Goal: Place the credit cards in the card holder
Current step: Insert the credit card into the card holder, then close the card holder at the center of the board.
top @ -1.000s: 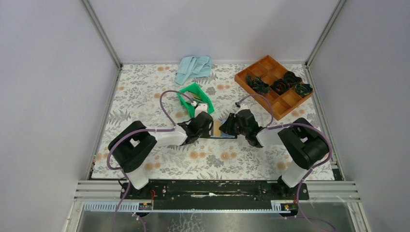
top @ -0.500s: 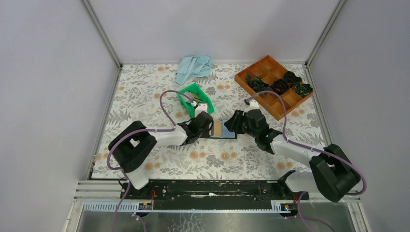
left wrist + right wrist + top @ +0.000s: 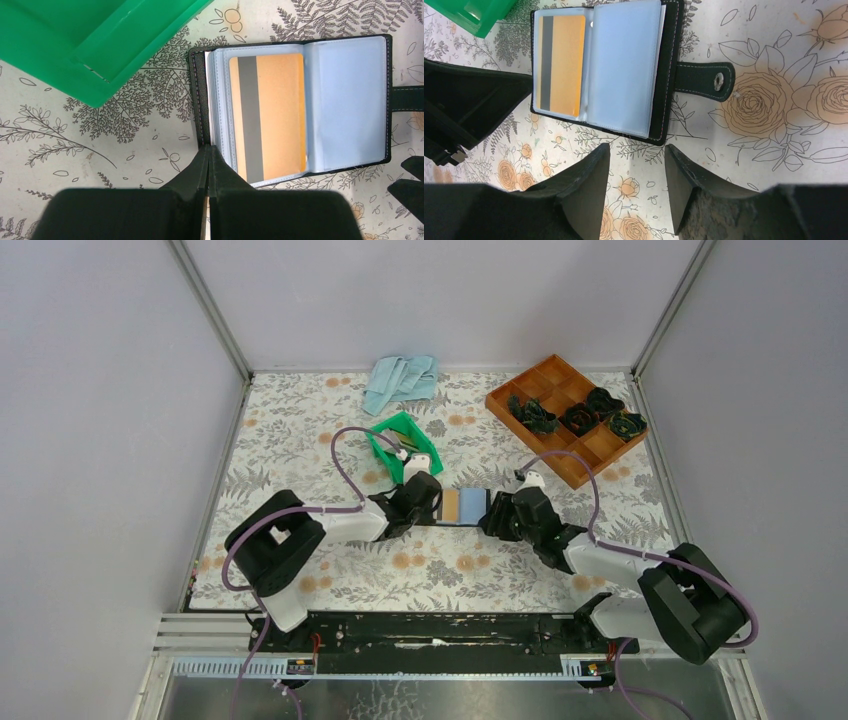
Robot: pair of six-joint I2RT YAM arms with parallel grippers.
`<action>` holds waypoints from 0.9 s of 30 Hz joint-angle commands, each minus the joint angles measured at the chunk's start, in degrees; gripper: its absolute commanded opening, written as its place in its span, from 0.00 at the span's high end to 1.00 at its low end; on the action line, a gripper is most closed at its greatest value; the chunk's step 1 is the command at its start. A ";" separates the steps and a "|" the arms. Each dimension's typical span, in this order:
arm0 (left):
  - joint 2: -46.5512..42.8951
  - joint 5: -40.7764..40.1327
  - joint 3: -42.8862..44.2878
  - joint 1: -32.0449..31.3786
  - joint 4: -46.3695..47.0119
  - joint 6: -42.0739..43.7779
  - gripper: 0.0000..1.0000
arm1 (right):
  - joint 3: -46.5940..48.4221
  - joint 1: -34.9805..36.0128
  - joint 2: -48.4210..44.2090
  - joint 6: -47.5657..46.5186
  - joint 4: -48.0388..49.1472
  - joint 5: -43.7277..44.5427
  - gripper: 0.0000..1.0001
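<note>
The black card holder [image 3: 462,507] lies open on the floral table, its clear blue sleeves facing up. One orange credit card [image 3: 272,115] with a grey stripe sits inside the left sleeve [image 3: 564,65]. The closure tab [image 3: 704,80] sticks out flat to the right. My left gripper [image 3: 209,148] is shut, its tips meeting right at the holder's left cover edge [image 3: 428,502]. My right gripper [image 3: 636,150] is open over bare table just off the holder's right side [image 3: 497,515], with nothing between its fingers. Other credit cards show in the green bin.
A green plastic bin [image 3: 402,447] [image 3: 90,40] stands just behind the left gripper. A brown compartment tray [image 3: 566,418] with dark bundles sits at the back right. A light blue cloth [image 3: 400,380] lies at the back edge.
My right gripper has opened and drawn back to the right, off the card holder, whose blue right sleeve now shows. The left gripper has stayed put.
</note>
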 commanded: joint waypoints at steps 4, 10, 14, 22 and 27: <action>4.44 0.67 -1.29 -0.45 -3.20 0.56 1.00 | -1.33 -1.29 -0.66 1.40 2.09 1.60 0.48; 4.83 0.69 -1.20 -0.41 -3.37 0.75 1.00 | -3.01 -3.35 1.16 2.36 6.22 -0.25 0.47; 4.89 0.46 -1.41 -0.39 -3.39 0.65 1.00 | -4.71 -5.59 3.07 3.76 10.66 -2.67 0.47; 5.02 0.28 -1.35 -0.45 -3.62 0.82 1.00 | -5.46 -6.38 9.42 6.87 17.28 -6.01 0.46; 5.13 0.18 -1.00 -0.39 -3.64 0.91 1.00 | -7.13 -6.34 9.68 8.81 20.85 -7.02 0.46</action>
